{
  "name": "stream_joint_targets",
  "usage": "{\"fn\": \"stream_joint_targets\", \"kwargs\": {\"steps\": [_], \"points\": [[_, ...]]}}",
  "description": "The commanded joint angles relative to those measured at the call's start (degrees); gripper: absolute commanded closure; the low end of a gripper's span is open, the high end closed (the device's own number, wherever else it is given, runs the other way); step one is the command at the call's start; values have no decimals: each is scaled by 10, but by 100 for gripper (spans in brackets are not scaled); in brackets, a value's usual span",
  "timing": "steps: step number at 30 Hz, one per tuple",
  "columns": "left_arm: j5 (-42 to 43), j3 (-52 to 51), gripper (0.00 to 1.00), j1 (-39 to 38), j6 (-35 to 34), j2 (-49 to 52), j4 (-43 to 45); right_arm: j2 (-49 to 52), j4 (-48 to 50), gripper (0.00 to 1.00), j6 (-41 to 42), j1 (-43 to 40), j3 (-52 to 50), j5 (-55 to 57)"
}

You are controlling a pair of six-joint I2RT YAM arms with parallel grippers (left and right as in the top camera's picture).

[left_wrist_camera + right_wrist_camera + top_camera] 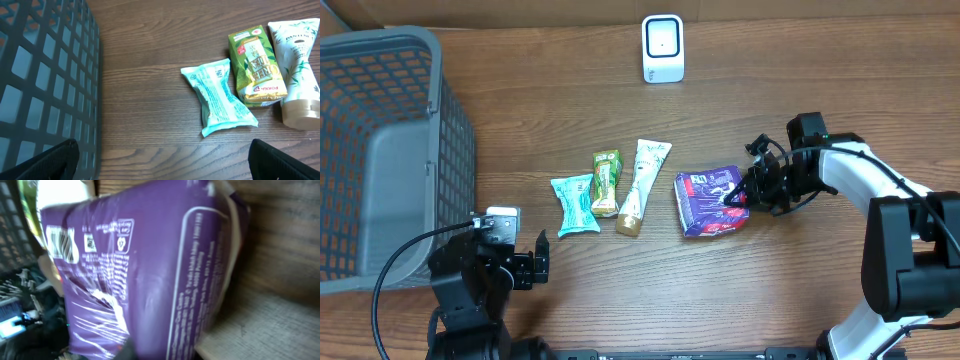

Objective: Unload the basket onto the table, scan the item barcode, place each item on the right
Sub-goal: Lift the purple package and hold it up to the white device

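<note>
At centre-right, purple packet (707, 203), right hand (736, 197) clamped on its right edge

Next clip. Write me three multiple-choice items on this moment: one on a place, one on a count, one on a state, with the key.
1. Where does the scanner stand?
A) at the far edge of the table, beyond the row of products
B) at the near edge
C) in the middle of the row

2. How many products lie in the row?
A) two
B) four
C) six

3. How is the right claw?
A) wide open, holding nothing
B) shut on the purple pack
C) out of view

Key:
1 A, it stands alone behind the row in the overhead view.
2 B, the teal packet, green carton, white tube and purple pack.
3 B, it pinches the pack's right edge, and the pack fills the right wrist view.
</note>
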Motion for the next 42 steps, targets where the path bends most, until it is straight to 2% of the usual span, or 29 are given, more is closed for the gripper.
{"fn": "stream_joint_targets", "kwargs": {"steps": [1, 11, 19, 25, 32, 34, 39, 42], "points": [[-4, -2, 1, 3, 11, -1, 0, -7, -23, 96, -3, -2, 54, -42], [-4, -2, 1, 3, 11, -1, 0, -96, -120, 96, -1, 4, 198, -14], [-4, -2, 0, 3, 11, -1, 0, -215, -117, 96, 56, 76, 275, 177], [-4, -2, 1, 3, 11, -1, 0, -275, -78, 96, 86, 164, 277, 323], [-4, -2, 0, 3, 11, -1, 0, -279, -42, 96, 87, 221, 277, 424], [-4, -2, 0, 3, 11, -1, 0, -279, -18, 96, 87, 233, 277, 482], [-4, -2, 0, 3, 11, -1, 0, -272, 81, 96, 82, 275, 277, 698], [-4, -2, 1, 3, 11, -1, 0, -248, 183, 96, 20, 298, 277, 807]]}}
